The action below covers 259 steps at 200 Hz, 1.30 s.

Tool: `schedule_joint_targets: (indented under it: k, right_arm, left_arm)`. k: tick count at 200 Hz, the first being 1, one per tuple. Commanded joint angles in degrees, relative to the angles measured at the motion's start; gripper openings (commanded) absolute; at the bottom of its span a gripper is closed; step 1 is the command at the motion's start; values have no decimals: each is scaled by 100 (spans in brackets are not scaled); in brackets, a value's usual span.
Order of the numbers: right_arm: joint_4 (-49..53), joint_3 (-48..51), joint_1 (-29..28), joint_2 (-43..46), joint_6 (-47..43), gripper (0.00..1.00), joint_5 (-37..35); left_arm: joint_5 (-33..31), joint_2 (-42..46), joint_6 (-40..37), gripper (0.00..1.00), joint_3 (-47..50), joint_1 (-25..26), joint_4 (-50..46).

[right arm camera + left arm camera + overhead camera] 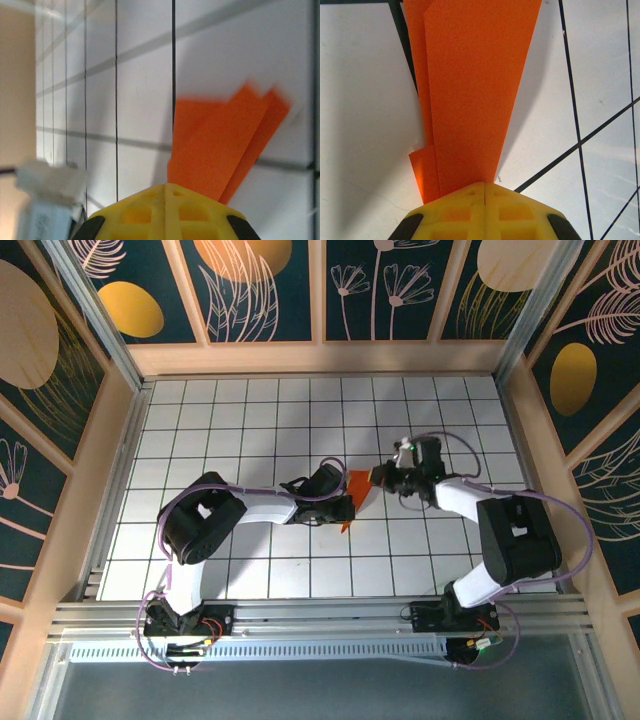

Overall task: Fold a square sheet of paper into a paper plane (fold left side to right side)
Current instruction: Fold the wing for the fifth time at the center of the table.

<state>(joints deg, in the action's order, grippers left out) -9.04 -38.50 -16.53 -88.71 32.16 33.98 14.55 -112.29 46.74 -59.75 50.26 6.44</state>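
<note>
**A:** Closest to the left wrist lens, the yellow plastic left jaws are pressed together with no gap along their seam. The bright orange folded paper [475, 90] comes straight out of their tips and widens ahead of them.

**B:** So they're pinching it?

**A:** It looks that way. I count at least two layers, with a shorter flap just left of the tips. The white gridded surface [365, 100] lies behind the paper.

**B:** And on the right?

**A:** The yellow right jaws are also clamped tight. The same paper [220, 150] lies beyond their tips, not held by them, and runs up and to the right, and its far end is blurred. From above, the paper [357, 483] sits between the two pairs of jaws, with the left arm [250, 508] and right arm [470, 502] reaching in from either side. I can't tell if it touches the surface.

**B:** Which step is this?

**A:** A late one, I'd say. A narrow, layered strip suggests the dart is nearly formed and a wing crease is being worked.

**B:** And the next move?

**A:** Probably one pair of jaws holds firm while the other presses gently. Thin paper held only by the left jaws could tear if pulled.
</note>
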Motion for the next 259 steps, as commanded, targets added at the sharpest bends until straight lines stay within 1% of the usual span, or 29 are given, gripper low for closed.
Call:
schedule_joint_targets:
  k: [1,47,79,96,116,142,146,177,219,236,259]
  right_arm:
    - [-317,218,-384,-206,604,0,178]
    - [-678,121,-723,-811,875,0,168]
    - [-438,31,-777,-1056,781,0,-54]
    - [-220,57,-775,-1131,679,0,-197]
    - [-129,147,-767,-1216,613,0,-216]
    - [-152,271,-759,-1291,571,0,-131]
    - [-159,289,-759,-1302,564,0,-121]
    - [-177,315,-755,-1325,463,0,-49]
    - [-66,248,-756,-1368,363,0,-65]
    - [-24,236,-759,-1384,334,0,-110]
    - [-10,238,-759,-1393,335,0,-126]
  left_arm:
    - [-268,-205,54,0,260,-59,-688]
    - [-246,-155,91,0,288,-61,-597]
    - [-135,-40,164,0,301,-63,-380]
    - [-3,61,215,5,272,-79,-248]
    - [251,258,297,9,270,-112,22]
    - [733,592,579,11,367,-204,578]
    - [788,645,634,11,526,-223,662]
    - [1185,878,995,12,880,-323,1156]
    - [1743,706,1376,10,1130,-349,1841]
    - [1854,609,1366,9,1114,-346,1846]
    - [1838,516,1351,9,1131,-346,1811]
